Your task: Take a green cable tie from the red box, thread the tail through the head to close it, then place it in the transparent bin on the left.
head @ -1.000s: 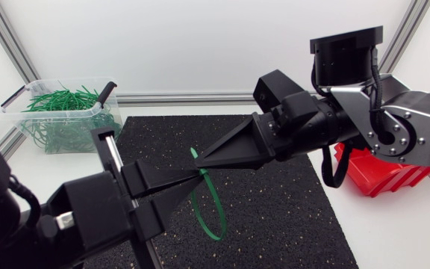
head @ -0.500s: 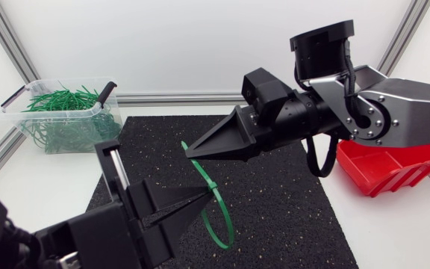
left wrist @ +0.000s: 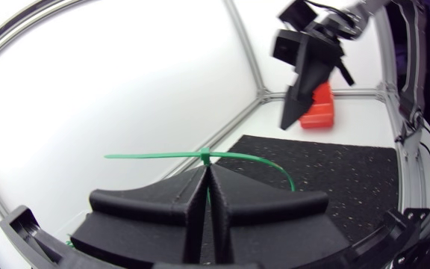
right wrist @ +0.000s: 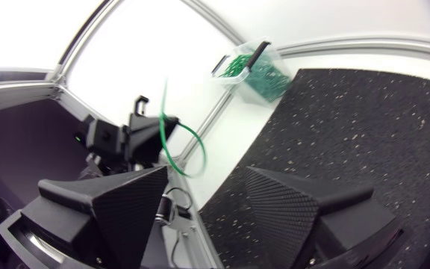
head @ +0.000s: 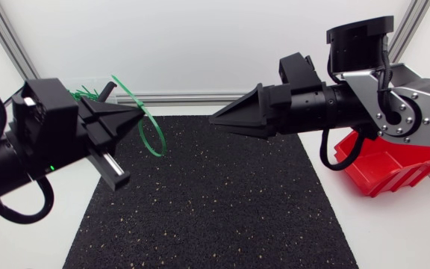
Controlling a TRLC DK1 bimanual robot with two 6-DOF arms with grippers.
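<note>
At the far left of the table, the transparent bin [right wrist: 273, 81] holds a heap of green ties and has a black clip [head: 108, 89] on its rim. From above, the left arm [head: 21, 149] stands in front of it and covers most of it, so only a tuft of green and the clip show. Just right of the bin, the left gripper [head: 134, 113] has its 2 fingers pressed together on the green cable tie [head: 153, 137], pinching it right below the head. The tie is closed into 1 loop that hangs off the fingertips to the right, in the air over the far left corner of the black mat [head: 207, 202]. Its straight tail sticks out past the head, up and to the left. The tie touches neither mat nor bin.

Further right, across open air, the right gripper [head: 216, 119] points at the left one, well apart from the tie. Its own wrist view shows its 2 fingers spread wide. The right arm [head: 394, 112] comes in from the right edge, and its silver link and a black cable [head: 325, 161] cross in front of the red box [head: 385, 166]. The box sits on the white table [head: 394, 239] just off the mat's right edge, and I cannot tell what is inside it.
</note>
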